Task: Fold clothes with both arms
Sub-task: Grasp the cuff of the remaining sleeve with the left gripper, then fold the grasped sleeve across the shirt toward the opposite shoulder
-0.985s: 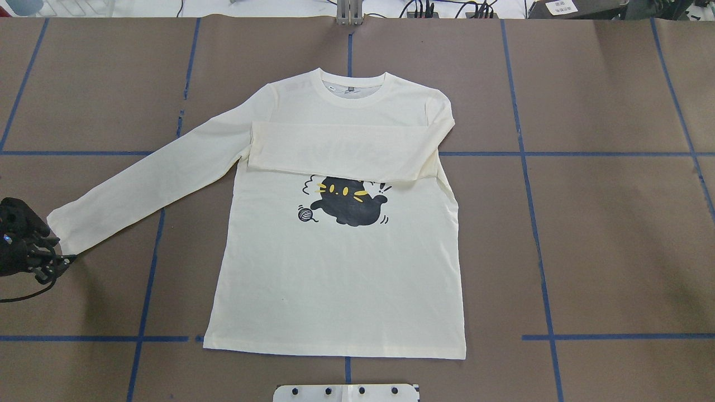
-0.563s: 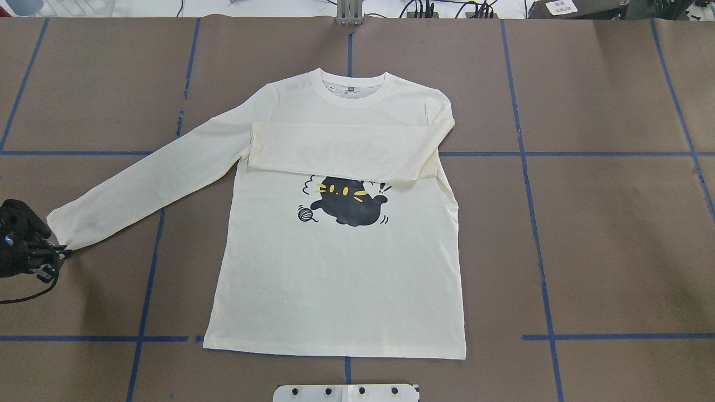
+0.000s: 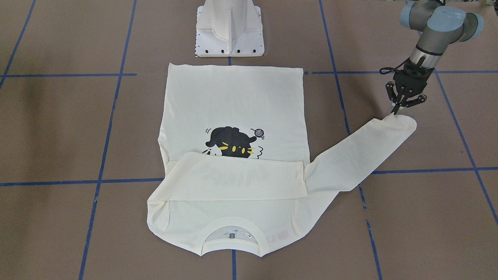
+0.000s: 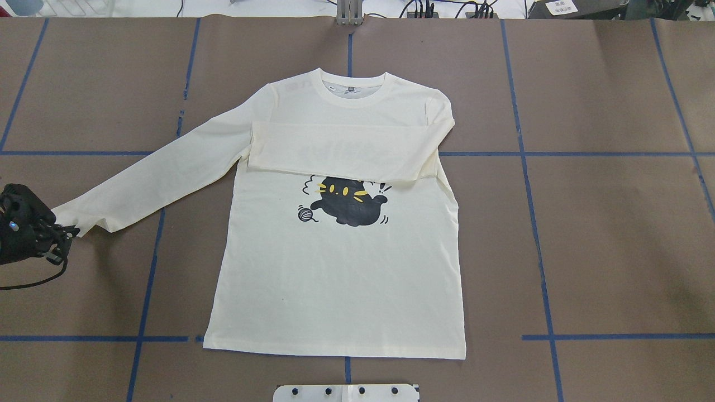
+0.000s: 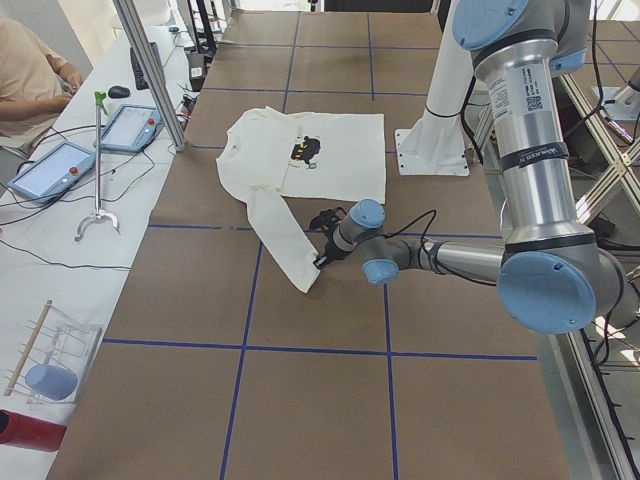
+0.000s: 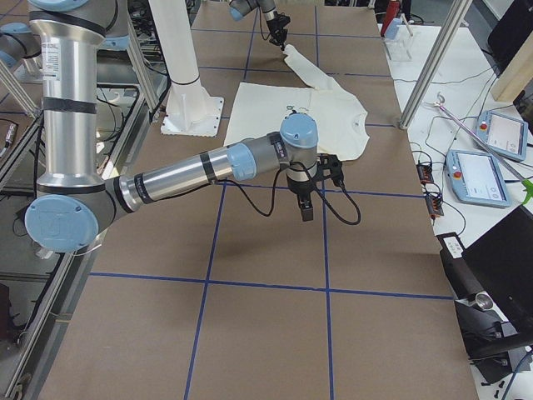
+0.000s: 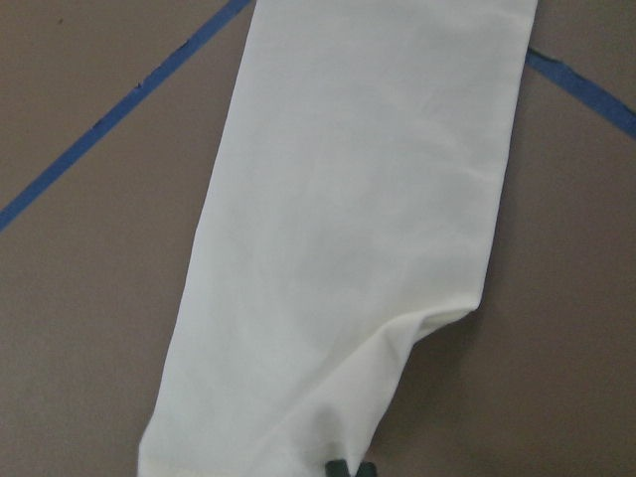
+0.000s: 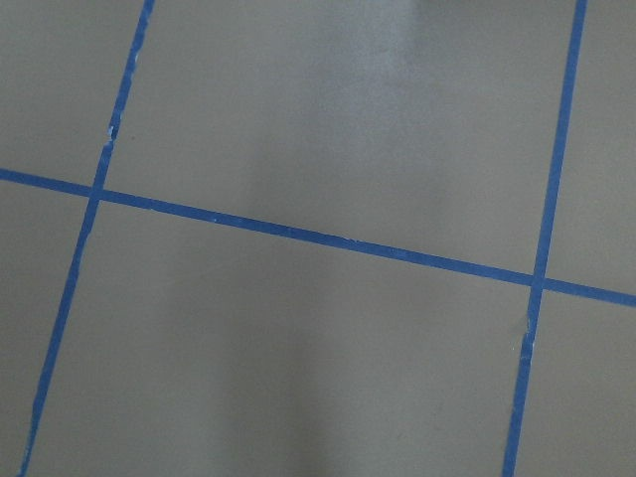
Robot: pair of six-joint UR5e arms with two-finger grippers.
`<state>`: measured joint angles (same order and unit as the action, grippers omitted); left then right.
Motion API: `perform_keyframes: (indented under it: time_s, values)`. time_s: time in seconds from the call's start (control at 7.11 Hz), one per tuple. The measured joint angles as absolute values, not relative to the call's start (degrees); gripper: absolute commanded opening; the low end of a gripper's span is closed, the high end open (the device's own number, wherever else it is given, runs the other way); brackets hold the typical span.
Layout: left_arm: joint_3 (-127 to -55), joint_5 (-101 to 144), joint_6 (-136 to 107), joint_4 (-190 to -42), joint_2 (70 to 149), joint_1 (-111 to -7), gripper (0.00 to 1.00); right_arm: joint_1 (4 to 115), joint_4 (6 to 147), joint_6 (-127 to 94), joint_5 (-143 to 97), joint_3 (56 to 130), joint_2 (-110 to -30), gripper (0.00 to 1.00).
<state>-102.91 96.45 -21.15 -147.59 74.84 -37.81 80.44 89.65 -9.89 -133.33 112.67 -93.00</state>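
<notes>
Pinching the cuff of a cream long-sleeved thin shirt (image 4: 335,279) with black cat print, black two-finger left gripper (image 3: 395,111) clamped on the fabric. Spread front-up mid-table on brown paper-covered table (image 4: 614,251) crossed by blue tape lines (image 4: 614,153), one sleeve folded across the chest, the other stretched left. Hanging over the paper on the right, right gripper (image 6: 305,210); open or closed, cannot tell.
</notes>
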Motion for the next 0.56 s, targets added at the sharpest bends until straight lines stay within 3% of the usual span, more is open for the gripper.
perform_keyframes:
  time_s: [0.28, 0.56]
  values:
    - [-104.9, 98.1, -16.6, -139.6, 82.7, -43.7, 0.0, 80.5, 89.6, -9.9, -133.2, 112.6, -93.3, 1.0]
    - [-105.7, 98.9, -15.5, -125.3, 95.5, -46.5, 0.0, 80.5, 89.6, -9.9, -133.2, 112.6, -93.4, 1.0]
